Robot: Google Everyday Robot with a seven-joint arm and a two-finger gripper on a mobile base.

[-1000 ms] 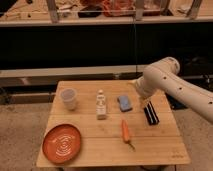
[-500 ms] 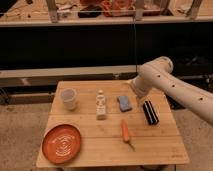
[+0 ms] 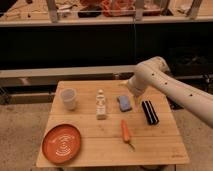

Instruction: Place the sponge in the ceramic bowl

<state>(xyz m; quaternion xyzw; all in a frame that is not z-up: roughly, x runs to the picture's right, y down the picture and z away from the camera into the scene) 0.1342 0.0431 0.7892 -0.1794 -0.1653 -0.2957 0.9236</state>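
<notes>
Movement toward the sponge (image 3: 124, 103) is being shown by the arm. Over the last second the pincer (image 3: 131, 93) is being carried leftward, away from the spot above the black ribbed block (image 3: 149, 112), and it is now still moving, high above the table by the sponge. Its jaws are being kept wide, and nothing is being gripped between them.

The blue sponge is being left lying flat on the wooden surface (image 3: 160, 145), right of centre, between the small white bottle (image 3: 101, 105) and the black ribbed block, apart from both. The ceramic bowl (image 3: 62, 143), orange-red with white rings, is being left at the front-left corner of the surface with nothing lying in it, well apart from the sponge. The translucent cup (image 3: 68, 98) is standing behind the bowl, and the carrot (image 3: 126, 132) is lying nearer the front edge. None of these things is being displaced by the arm's shift.

For the task, the shift is being read as an approach for a grasp, since the sponge is not in the bowl and the pincer is being lined up over it. A descent and a closing on the soft block are being judged necessary before any carry across to the bowl.
</notes>
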